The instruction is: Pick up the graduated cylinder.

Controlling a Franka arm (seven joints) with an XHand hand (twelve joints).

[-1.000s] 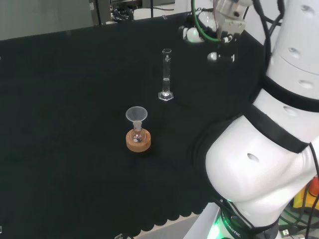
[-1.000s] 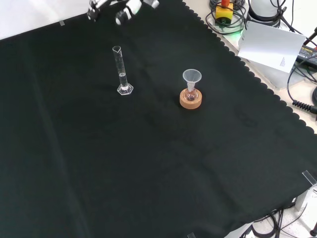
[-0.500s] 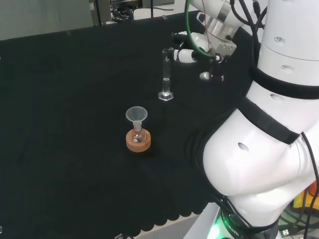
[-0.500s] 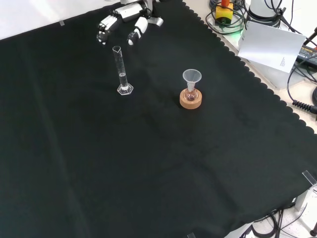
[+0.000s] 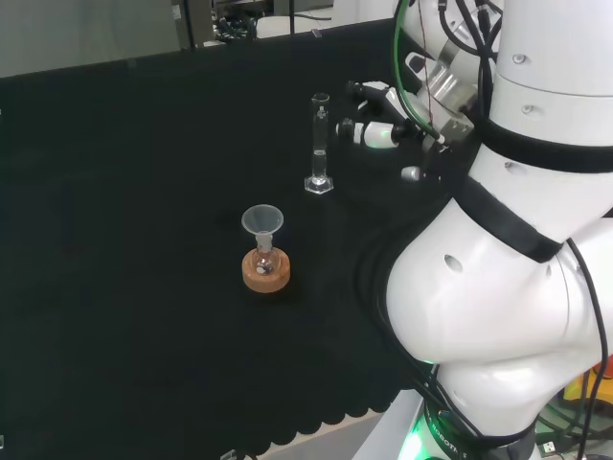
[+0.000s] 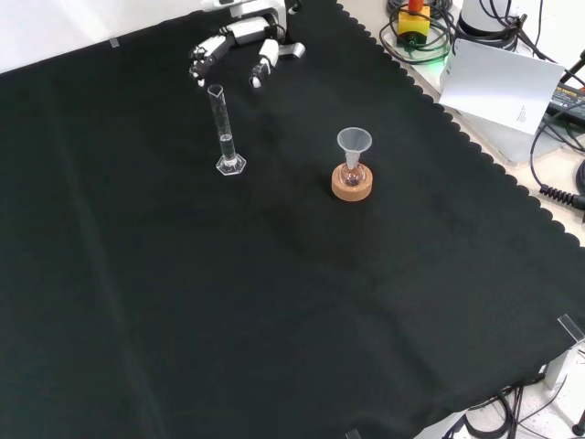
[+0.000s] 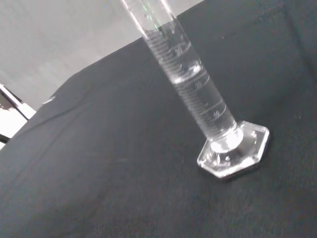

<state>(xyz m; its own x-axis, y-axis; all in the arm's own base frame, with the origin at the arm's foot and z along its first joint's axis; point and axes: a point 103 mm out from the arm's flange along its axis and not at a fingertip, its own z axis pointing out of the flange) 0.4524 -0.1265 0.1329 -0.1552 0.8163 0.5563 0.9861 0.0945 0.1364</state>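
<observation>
Closing in, robot hand [image 5: 381, 132] nears graduated cylinder [image 5: 319, 144] | fingers spread, holding nothing | fragile, slippery glass likely; grasp mid-tube

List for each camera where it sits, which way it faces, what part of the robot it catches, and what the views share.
Head view: behind and above the arm's base, looking over the white links at the bench; hand right of the graduated cylinder.
Front view: opposite the arm, looking down on the cloth; hand enters from the top.
Wrist view: at the wrist, facing the graduated cylinder close up.
Shared: all see the cylinder; head and front also see the funnel in its flask on a cork ring.
</observation>
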